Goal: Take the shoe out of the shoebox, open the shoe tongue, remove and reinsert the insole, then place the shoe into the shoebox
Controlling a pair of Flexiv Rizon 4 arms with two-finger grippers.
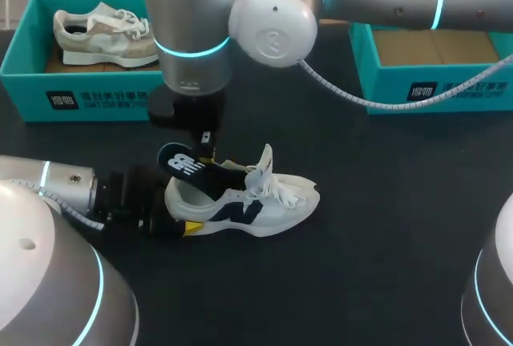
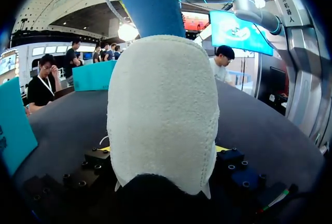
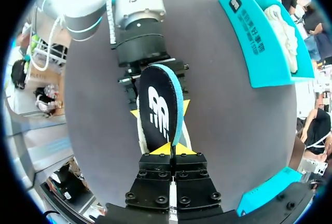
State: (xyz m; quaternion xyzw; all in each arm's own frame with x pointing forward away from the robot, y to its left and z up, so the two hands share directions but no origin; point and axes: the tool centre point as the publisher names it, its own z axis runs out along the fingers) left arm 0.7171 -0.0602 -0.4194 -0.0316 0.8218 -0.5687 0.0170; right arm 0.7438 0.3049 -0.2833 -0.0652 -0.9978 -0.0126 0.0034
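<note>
With the white sneaker [image 1: 256,206] clamped mid-frame by its heel in the left gripper [image 2: 163,151] and the black insole [image 3: 158,110] pinched in the right gripper [image 3: 171,150], the insole could be buckled if driven steeply.

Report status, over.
Left gripper shut on shoe at the heel. Right gripper shut on insole, its front end inside the shoe. One shoebox holds a second shoe; the right arm and its cable partly block the other shoebox.
</note>
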